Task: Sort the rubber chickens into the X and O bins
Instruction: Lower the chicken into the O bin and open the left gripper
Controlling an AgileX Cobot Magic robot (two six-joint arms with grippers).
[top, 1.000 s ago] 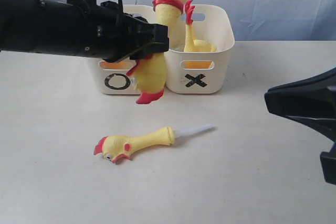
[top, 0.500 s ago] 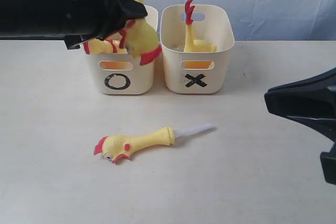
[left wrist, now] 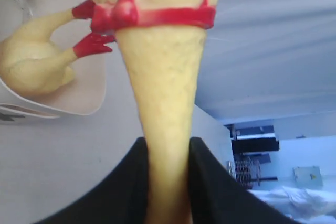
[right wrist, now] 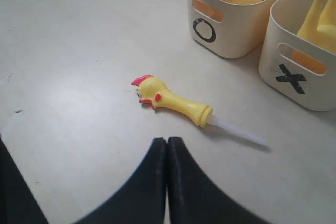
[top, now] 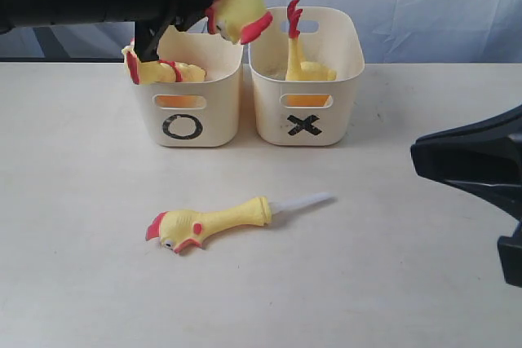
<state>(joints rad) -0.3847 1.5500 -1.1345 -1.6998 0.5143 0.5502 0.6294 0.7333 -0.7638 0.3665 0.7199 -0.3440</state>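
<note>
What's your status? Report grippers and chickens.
Left gripper shut on whole chicken, held above O bin rim. Right gripper shut, empty. Head-and-neck piece on table, unsorted. No obstruction seen.

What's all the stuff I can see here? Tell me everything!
O bin, X bin: two, cream, side by side on table.
Chicken in O bin: one, yellow and red, lying inside.
Chicken in X bin: one, yellow and red, sticking up.
Head piece: one, yellow, white tube, on table before the bins.
Held chicken: one, yellow and red, above the bins.
Table: one, off-white.
Left gripper: black, gripping held chicken.
Right gripper: black, shut, empty.
</note>
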